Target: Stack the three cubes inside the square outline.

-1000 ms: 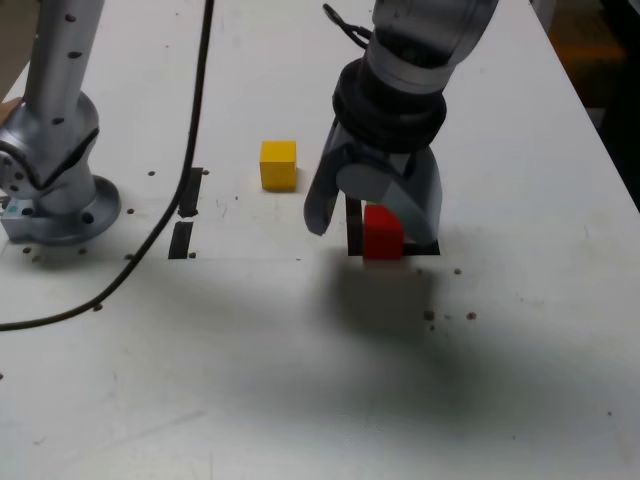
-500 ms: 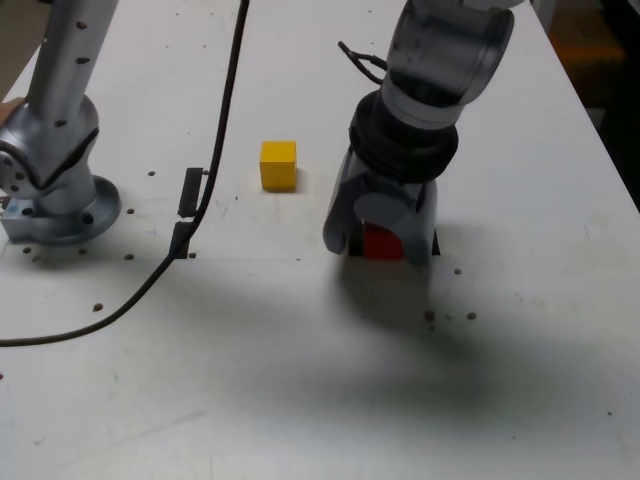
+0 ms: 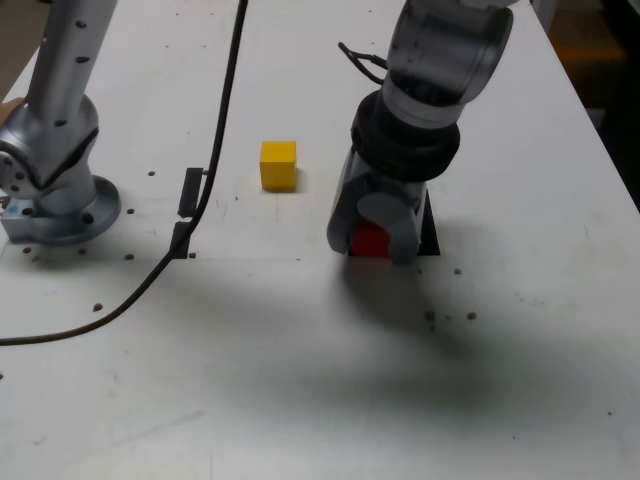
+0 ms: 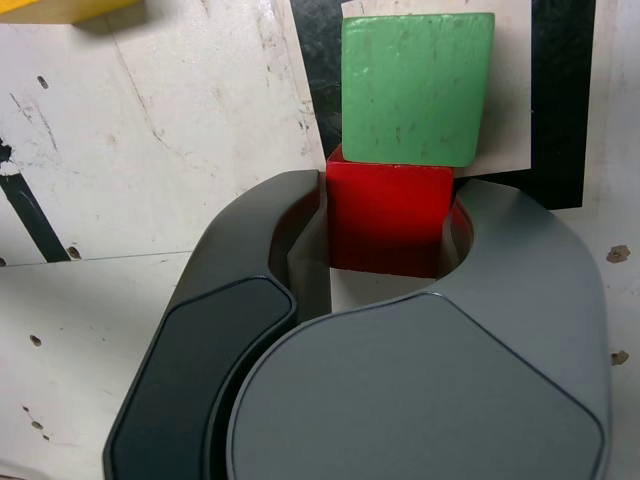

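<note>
A white tabletop (image 3: pixel 300 380) seen from outside the arm. The tool (image 3: pixel 372 238) points down with its jaws closed on the red cube (image 3: pixel 369 240); a second ago they stood wide apart around it. The red cube sits at the near edge of the square outline (image 3: pixel 431 232), partly hidden by the tool. The wrist view shows the red cube (image 4: pixel 388 218) pinched on both sides, touching the green cube (image 4: pixel 418 88), which lies on the outline's white centre inside the black frame (image 4: pixel 562 100). The yellow cube (image 3: pixel 278 165) rests well apart toward the exterior view's left, unmoved. A black cable (image 3: pixel 215 130) crosses the tabletop near the arm's base (image 3: pixel 60 205).
</note>
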Tool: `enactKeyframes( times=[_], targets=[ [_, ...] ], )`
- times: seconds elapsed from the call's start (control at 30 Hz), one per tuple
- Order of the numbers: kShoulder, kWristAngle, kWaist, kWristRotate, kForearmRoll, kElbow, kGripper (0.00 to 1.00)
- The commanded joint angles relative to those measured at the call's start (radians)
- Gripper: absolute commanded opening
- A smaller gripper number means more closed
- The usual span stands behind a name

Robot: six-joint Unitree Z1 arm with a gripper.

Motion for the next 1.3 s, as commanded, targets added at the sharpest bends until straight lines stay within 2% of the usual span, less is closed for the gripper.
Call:
enactKeyframes(
  times=[0.0,0.23,0.37,0.47,0.67,0.73,1.13,1.27],
  targets=[
    [-0.015,0.002,0.003,-0.008,0.021,0.000,0.23],
    [-0.130,0.004,0.002,-0.053,0.159,0.014,0.21],
    [-0.199,0.021,-0.003,-0.055,0.167,0.007,0.21],
    [-0.214,0.044,-0.009,-0.048,0.140,-0.024,0.21],
    [-0.163,0.110,-0.005,0.008,-0.012,-0.099,0.21],
    [-0.134,0.118,0.008,0.022,-0.045,-0.104,0.21],
    [-0.029,0.088,0.060,0.063,-0.082,-0.101,0.21],
    [-0.015,0.083,0.071,0.054,-0.062,-0.091,0.21]
  ],
)
